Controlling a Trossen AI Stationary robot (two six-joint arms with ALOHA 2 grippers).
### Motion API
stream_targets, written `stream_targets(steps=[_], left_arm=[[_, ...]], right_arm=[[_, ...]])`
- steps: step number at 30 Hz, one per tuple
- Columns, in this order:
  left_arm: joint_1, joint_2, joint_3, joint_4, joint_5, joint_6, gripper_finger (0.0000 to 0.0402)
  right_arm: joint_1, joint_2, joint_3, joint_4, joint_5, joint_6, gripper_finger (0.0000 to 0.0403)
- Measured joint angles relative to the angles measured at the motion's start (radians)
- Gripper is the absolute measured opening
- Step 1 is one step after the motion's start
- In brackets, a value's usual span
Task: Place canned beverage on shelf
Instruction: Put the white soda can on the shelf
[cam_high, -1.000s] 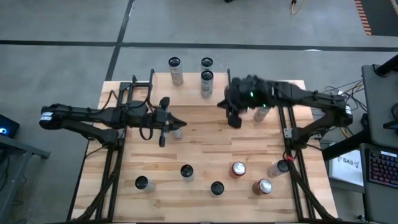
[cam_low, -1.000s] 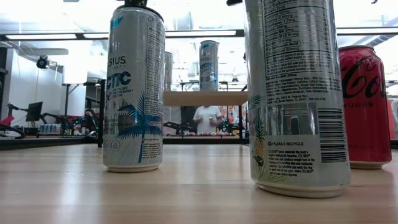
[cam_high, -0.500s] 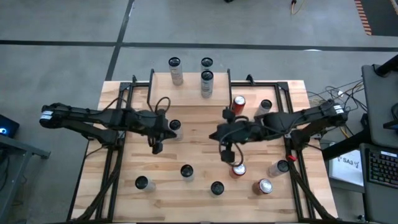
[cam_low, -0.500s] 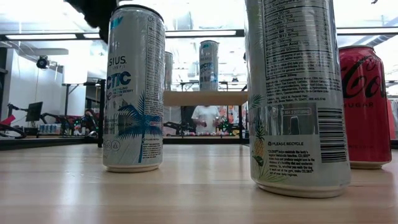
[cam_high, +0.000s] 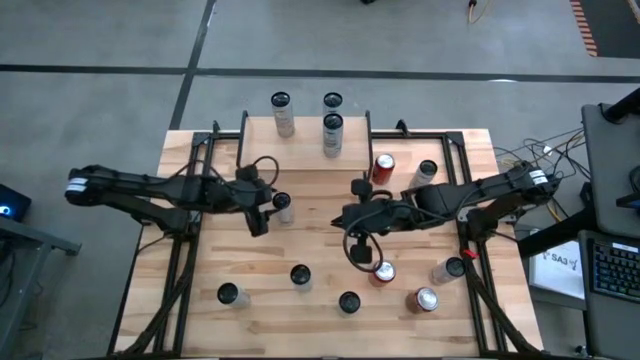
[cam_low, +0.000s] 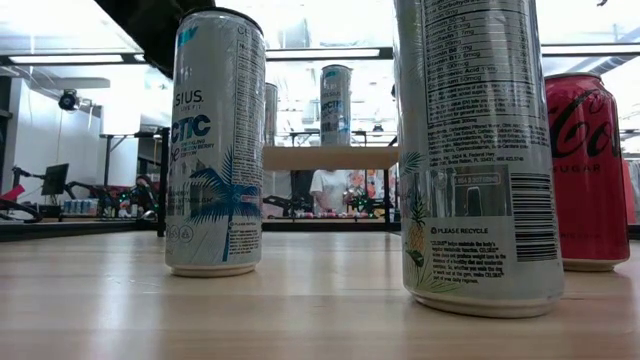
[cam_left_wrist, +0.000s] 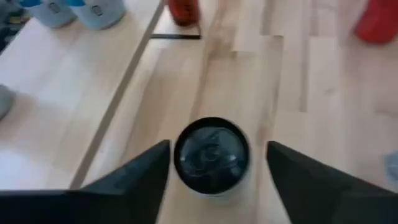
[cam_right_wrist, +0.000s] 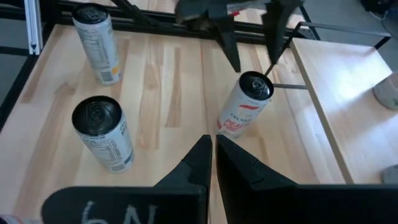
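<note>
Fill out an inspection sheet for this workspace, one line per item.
Surface: plank tabletop, bare wood between cans.
Job's things: shelf at the far edge carries three cans; white Celsius can stands on the table.
Clutter: more cans along the near edge, red can included.
Grippers: left gripper open, lined up above the white can; right gripper shut, empty, mid-table.
Cables: bundle off the right side.
Surroundings: keyboard right; person beyond the table.
</note>
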Motion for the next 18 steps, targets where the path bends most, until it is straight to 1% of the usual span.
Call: stream_targets(steps=[2,4,7,11,18], left_arm=[[0.000,0.019,0.000,0.006,-0.013,0.005,0.0295],[0.000,0.040,0.000,0.007,-0.013,0.007,0.0323],[0.000,0.071,0.000,0.009,-0.013,-0.009,0.0346],[0.000,0.113,0.000,0.022,-0.013,-0.031,0.0349],[0.000,0.184,0.000,0.034,-0.014,-0.075,0.0334]], right_arm=[[0.000,0.000,0.000,0.001,0.000,-0.012,0.0013],[0.000,0.000,0.000,0.000,0.000,-0.019,0.0013],[0.000,0.000,0.000,0.000,0.000,-0.022,0.0013],[0.000,0.000,-0.008,0.007,0.000,-0.039,0.0013],[0.000,0.000,-0.035,0.008,0.000,-0.050,0.0013]])
